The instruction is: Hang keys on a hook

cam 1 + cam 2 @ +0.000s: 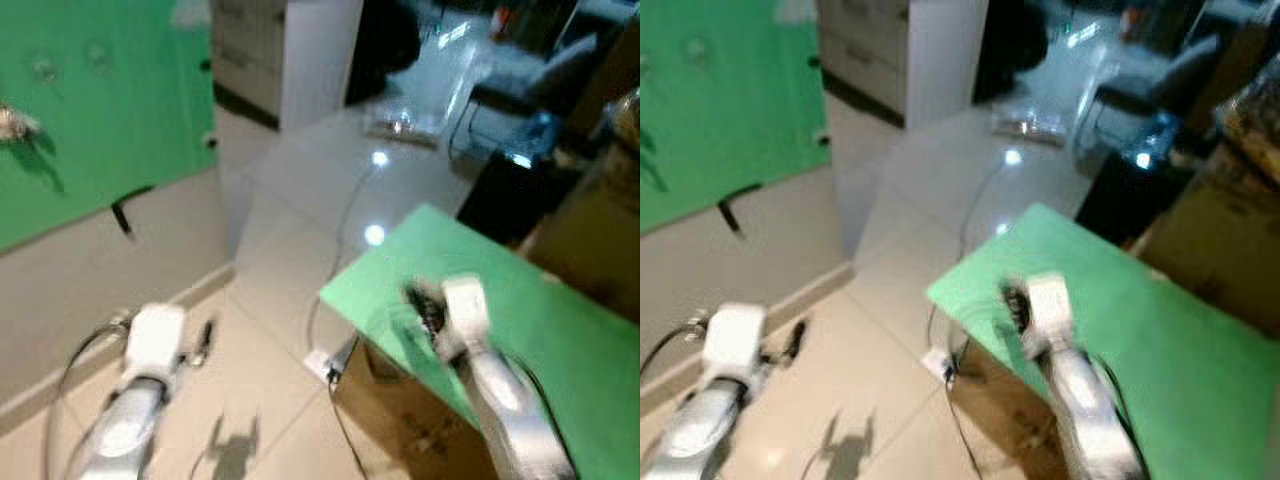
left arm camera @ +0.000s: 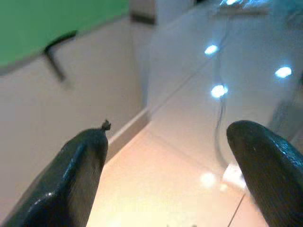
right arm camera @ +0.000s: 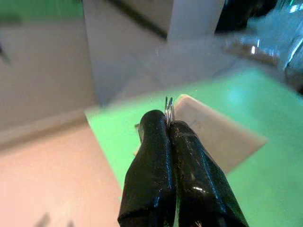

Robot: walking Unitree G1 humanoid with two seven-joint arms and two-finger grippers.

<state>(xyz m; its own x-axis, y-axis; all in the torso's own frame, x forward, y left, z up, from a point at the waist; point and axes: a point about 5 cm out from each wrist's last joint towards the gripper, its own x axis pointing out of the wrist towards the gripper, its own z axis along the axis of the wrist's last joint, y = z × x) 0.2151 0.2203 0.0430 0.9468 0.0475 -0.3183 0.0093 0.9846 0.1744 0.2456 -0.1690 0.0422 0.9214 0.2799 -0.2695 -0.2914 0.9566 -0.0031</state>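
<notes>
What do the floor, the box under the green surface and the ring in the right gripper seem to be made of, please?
Floor: likely glazed tile, glossy, mirroring ceiling lights, with faint joint lines.
Box: brown, matte, probably cardboard.
Ring: thin, silvery, seemingly metal, pinched in the right gripper; blur leaves detail open.

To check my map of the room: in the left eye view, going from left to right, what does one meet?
Green wall panel → left gripper → white plug block on the floor → right gripper → green-topped table.
</notes>
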